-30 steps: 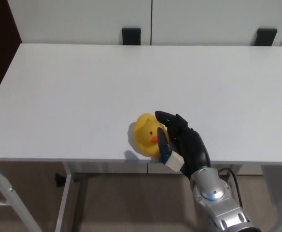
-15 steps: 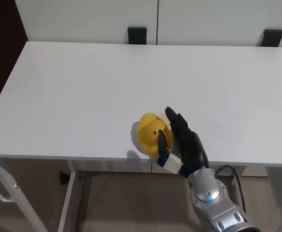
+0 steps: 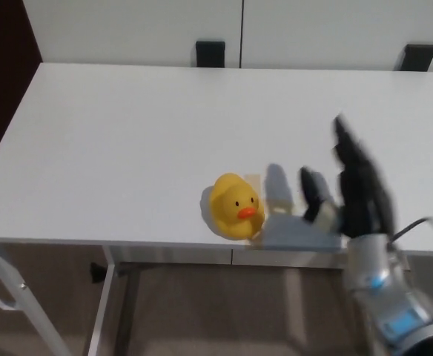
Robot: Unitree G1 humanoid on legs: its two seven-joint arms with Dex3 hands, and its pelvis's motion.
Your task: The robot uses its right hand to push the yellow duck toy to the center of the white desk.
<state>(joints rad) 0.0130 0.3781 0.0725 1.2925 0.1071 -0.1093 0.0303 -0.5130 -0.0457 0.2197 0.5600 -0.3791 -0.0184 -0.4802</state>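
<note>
Nearest us, our right hand (image 3: 354,194) is raised over the front edge of the table (image 3: 127,126), blurred, its fingers spread apart and holding nothing, with a clear gap between it and the duck (image 3: 235,206). The duck sits upright close to the table's front edge, a little left of our hand, beak toward us, well short of the middle. To do this push well, we judge the hand should come down low behind the duck on its near side and press flat against its body, then slide it straight away from us toward the centre, slowly, so the rounded toy does not roll off sideways or tip over the edge. Farther back the tabletop lies bare, with two dark brackets (image 3: 210,53) at the wall beyond it. The hand's motion blur hides its exact finger shape, our left hand does not show, and the table's right end is cut off.
</note>
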